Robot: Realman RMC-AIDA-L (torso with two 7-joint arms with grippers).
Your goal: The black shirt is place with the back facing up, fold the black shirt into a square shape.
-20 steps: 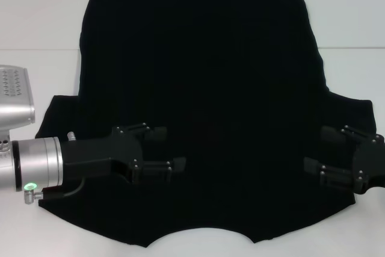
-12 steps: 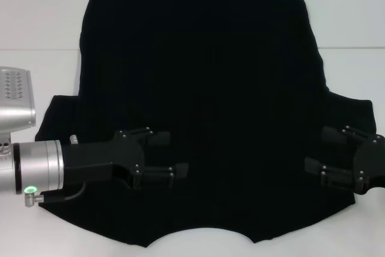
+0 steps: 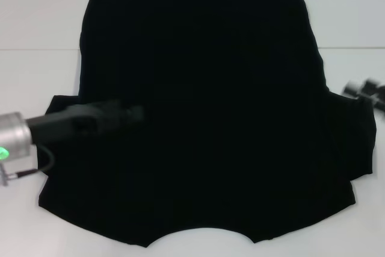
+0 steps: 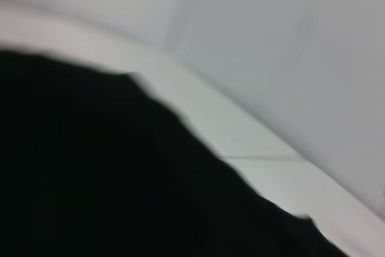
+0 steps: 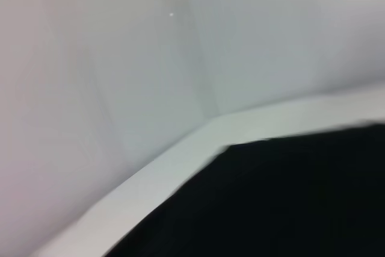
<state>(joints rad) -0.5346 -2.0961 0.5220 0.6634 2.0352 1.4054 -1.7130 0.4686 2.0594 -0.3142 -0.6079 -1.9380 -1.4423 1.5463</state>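
Item: black shirt (image 3: 204, 106). Laid flat across the centre of the head view on the white table (image 3: 36, 4), hem at the upper edge, neckline at the bottom edge, sleeves spread at lower left and lower right. No fold is seen; the square is judged wholly undone, every fold remaining.

Left gripper (image 3: 129, 114): placed at mid-left of the frame, over the shirt's body, arm extended inward; finger state cannot be told.

Right gripper (image 3: 364, 90): seen at the right edge, beside the sleeve; fingers open.
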